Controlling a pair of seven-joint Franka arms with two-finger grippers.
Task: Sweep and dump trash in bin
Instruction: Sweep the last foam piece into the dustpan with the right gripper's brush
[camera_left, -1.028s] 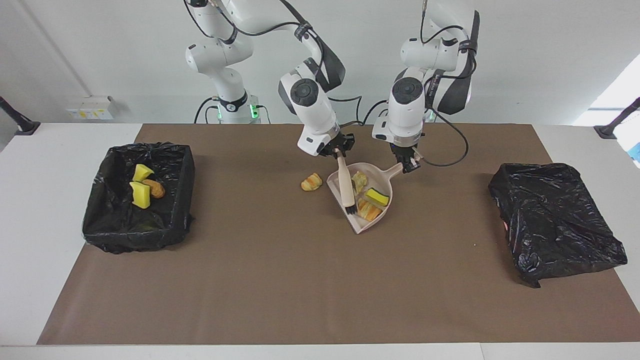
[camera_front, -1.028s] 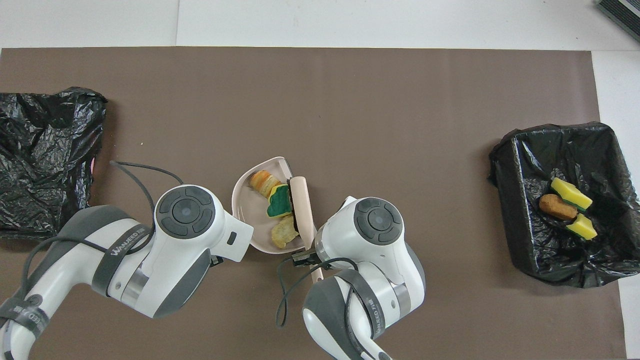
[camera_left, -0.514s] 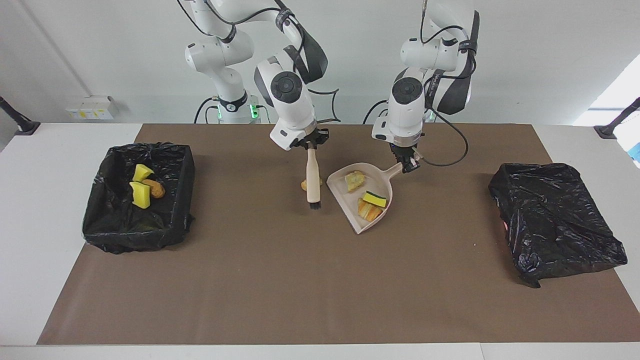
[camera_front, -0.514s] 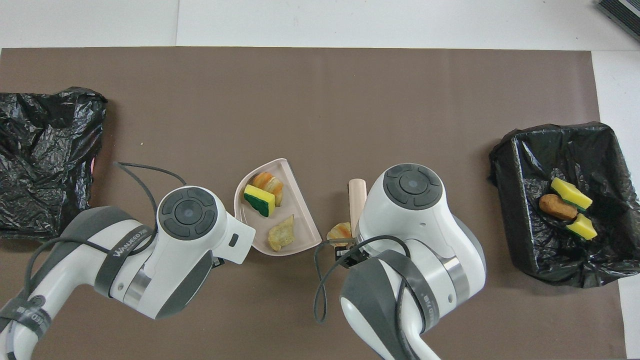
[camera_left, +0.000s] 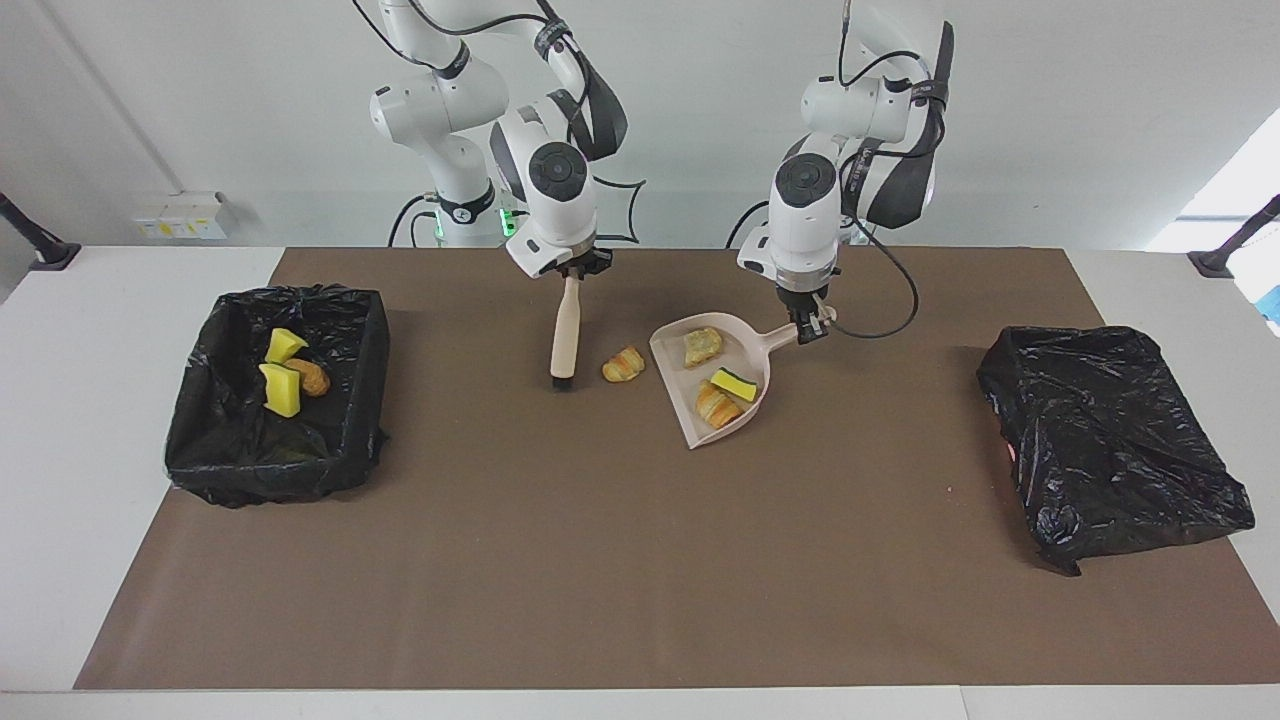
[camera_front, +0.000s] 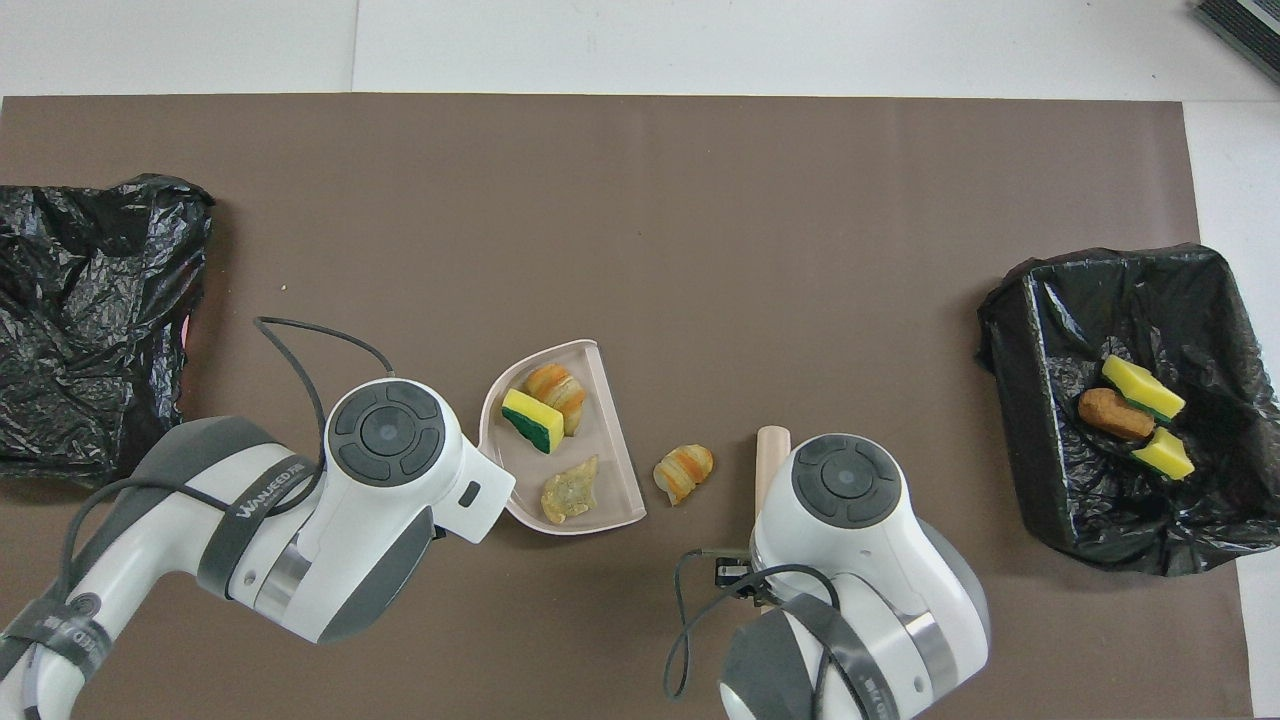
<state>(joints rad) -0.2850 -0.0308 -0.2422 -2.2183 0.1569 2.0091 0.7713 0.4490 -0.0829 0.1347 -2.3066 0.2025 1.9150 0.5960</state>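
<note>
Spongy and bread-like trash, surely light and soft: three lumps in dustpan (camera_left: 722, 385) with handle clenched in left claw (camera_left: 810, 330), one loose lump (camera_left: 623, 364) on table (camera_left: 560, 560) between dustpan and brush (camera_left: 565, 335) grasped by right claw (camera_left: 574, 272); nothing between, open bin (camera_left: 275, 395) well apart, crumpled black bag (camera_left: 1110, 445) at other end.

A white counter (camera_left: 120, 330) carries a brown paper mat (camera_left: 620, 560); on it rest two black plastic-lined bins (camera_left: 275, 395) (camera_left: 1110, 440), a pink plastic dustpan (camera_left: 745, 385) and one tan bread-like lump (camera_left: 623, 364).
</note>
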